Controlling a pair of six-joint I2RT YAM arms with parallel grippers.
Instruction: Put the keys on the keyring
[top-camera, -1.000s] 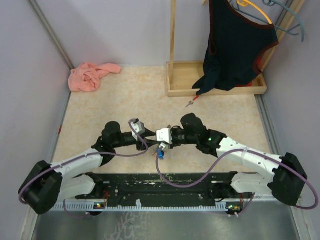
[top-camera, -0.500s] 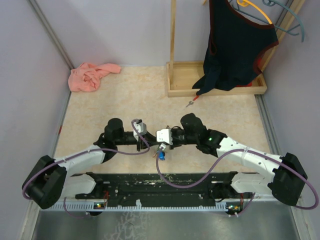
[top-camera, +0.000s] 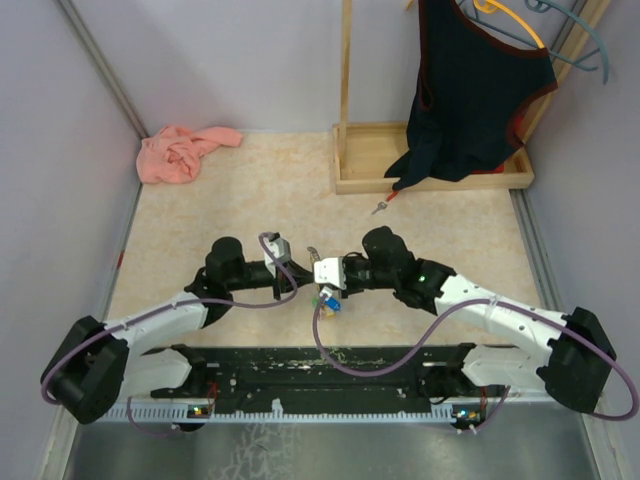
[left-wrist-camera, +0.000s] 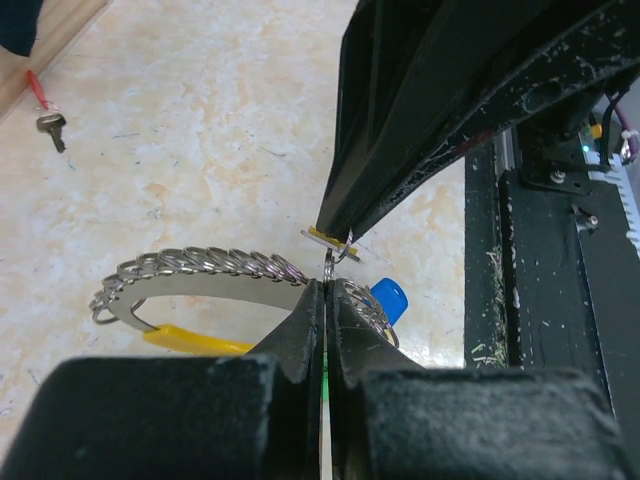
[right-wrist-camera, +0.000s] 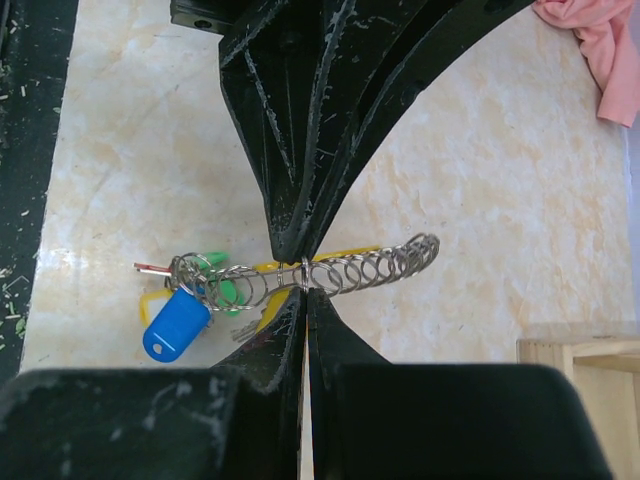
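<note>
At the far side of the table (top-camera: 250, 190), the wooden tray (top-camera: 440, 182) holds the hem of a dark garment (top-camera: 475, 90). My left gripper (left-wrist-camera: 327, 292) and right gripper (right-wrist-camera: 303, 295) both pinch the keyring (right-wrist-camera: 370, 265) between my arms, its length running near-to-far, blue tag (right-wrist-camera: 175, 325) toward my bases.

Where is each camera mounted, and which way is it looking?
Top external: above and behind the arms, looking down at the table; both arms show.
Left wrist: on the left arm, looking along its shut left gripper at the keyring.
Right wrist: on the right arm, looking along its shut right gripper toward the left one.
The wrist views share the keyring and blue tag.
</note>
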